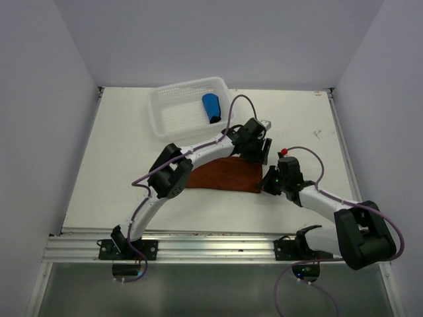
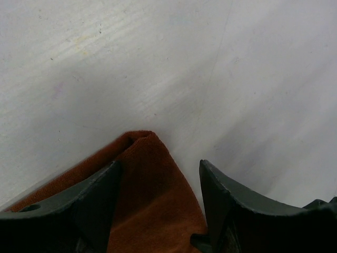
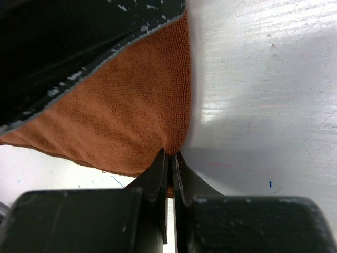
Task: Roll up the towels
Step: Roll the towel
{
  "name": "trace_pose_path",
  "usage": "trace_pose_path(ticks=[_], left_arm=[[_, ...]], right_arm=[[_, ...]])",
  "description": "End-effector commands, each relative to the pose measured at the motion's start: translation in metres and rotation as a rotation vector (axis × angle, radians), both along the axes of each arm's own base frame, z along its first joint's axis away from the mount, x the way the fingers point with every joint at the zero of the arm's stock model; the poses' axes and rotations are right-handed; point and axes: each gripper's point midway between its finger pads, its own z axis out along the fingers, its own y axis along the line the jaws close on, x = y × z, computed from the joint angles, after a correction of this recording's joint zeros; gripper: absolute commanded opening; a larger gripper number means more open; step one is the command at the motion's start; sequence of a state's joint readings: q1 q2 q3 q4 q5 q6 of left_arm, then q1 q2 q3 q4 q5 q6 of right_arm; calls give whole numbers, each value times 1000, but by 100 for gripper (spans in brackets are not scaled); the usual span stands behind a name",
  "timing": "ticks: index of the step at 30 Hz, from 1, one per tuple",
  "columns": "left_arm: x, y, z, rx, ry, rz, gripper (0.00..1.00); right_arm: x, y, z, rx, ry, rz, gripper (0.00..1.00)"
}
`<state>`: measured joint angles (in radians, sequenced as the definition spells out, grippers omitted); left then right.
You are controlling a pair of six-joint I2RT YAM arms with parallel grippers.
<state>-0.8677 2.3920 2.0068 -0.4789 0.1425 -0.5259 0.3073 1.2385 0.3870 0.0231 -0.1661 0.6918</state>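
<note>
The top external camera is looking down from above and behind the arm bases, facing the far edge of the table point(image 1: 119, 165) and taking in the whole surface from well back. The left wrist camera is sitting very close to the tabletop, peering forward between the fingers of the left gripper point(image 2: 158, 166) at one corner of the rust-brown towel point(image 2: 147, 200), with bare table beyond. The right wrist camera is sitting just as near, looking along the right gripper point(image 3: 169, 155) at another corner of that towel. All three views are sharing the towel's end that is lying toward the table's right edge.
</note>
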Motion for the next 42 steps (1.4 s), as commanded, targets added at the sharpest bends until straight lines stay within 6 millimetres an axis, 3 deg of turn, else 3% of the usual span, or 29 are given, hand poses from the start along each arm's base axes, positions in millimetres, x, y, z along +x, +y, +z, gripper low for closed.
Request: trace_pose_path(ticks=[1, 7, 19, 22, 25, 30, 36, 42], left_arm=[[9, -4, 12, -11, -20, 57, 65], [6, -1, -8, 20, 8, 79, 61], [6, 6, -37, 87, 32, 115, 30], [11, 6, -31, 76, 28, 129, 21], [20, 9, -18, 46, 16, 157, 20], [41, 22, 19, -75, -10, 214, 20], [63, 23, 63, -322, -36, 253, 17], [72, 25, 78, -454, -13, 262, 16]], right_arm=[[-14, -13, -18, -65, 58, -10, 0], [-15, -11, -17, -60, 55, -3, 0], [-18, -8, -12, -45, 37, 23, 0], [-19, -7, -8, -47, 35, 44, 0], [-19, -8, -1, -76, 34, 72, 0], [-10, -14, 18, -147, -5, 95, 0], [-5, -12, 29, -281, -17, 178, 0], [-5, -23, 40, -445, -47, 191, 0]])
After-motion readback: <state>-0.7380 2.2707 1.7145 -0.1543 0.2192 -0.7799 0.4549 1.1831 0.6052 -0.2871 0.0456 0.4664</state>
